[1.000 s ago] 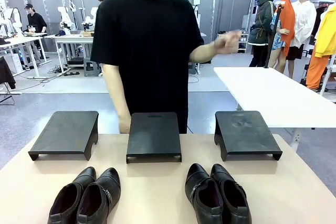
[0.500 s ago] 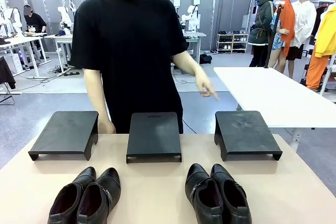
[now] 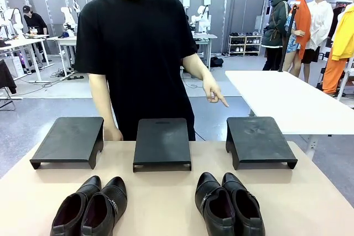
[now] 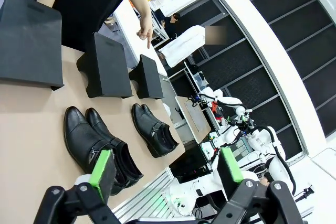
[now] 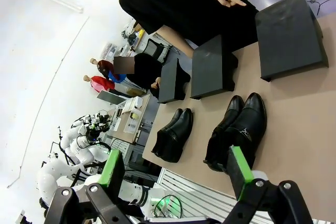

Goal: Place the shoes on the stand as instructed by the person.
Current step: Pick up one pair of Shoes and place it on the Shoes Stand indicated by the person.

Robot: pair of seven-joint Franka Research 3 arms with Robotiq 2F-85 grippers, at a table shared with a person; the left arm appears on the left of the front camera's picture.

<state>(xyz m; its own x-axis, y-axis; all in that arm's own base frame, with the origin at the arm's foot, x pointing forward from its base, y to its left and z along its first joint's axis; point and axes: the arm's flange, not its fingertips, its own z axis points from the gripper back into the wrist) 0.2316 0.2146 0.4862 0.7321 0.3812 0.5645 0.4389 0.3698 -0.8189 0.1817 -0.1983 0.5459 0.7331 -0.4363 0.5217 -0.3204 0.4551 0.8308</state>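
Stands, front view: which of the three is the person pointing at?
The rightmost stand: the person's hand points its index finger down toward it, away from the other two.

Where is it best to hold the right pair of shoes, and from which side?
Probably from above, pinching the adjoining inner walls of the right pair of shoes: both stand upright, side by side, openings up.

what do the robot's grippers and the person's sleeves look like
The left gripper and right gripper look alike: two black jointed fingers, each tipped by a bright green pad. The person wears a plain black short-sleeved T-shirt.
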